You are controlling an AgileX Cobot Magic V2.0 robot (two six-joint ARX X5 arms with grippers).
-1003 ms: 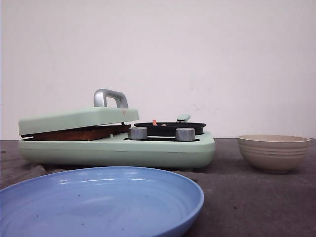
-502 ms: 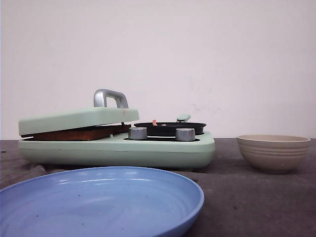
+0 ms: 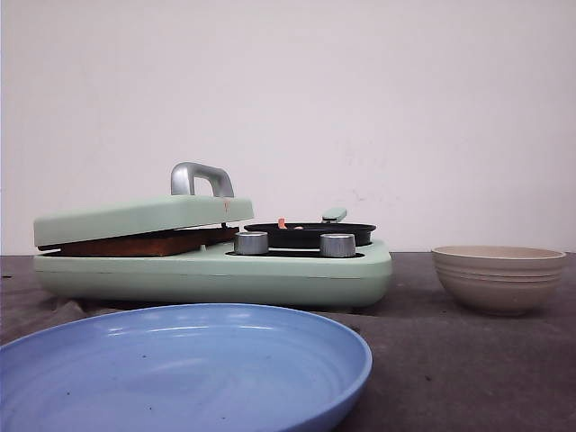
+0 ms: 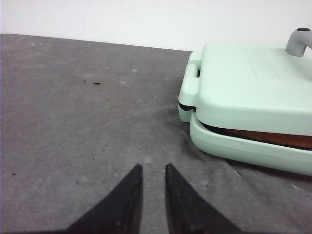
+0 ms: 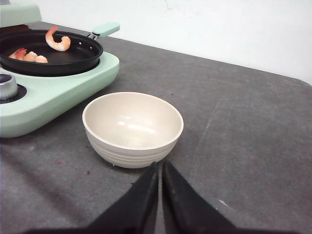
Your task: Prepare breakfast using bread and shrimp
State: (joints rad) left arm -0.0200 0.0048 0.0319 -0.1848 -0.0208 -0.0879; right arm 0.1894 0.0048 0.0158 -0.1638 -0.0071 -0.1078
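The bread shows only as a brown crust edge under the part-lowered lid of the mint-green breakfast maker. Shrimp lie in the black pan on the maker's right side; from the front only an orange tip of shrimp rises over the pan. My left gripper hovers over bare cloth to the left of the maker, open by a narrow gap and holding nothing. My right gripper is shut and empty, just short of the beige bowl.
A large blue plate lies nearest the front camera. The beige bowl stands right of the maker. Two silver knobs sit on the maker's front, a silver handle on its lid, and a mint-green pan handle points backwards.
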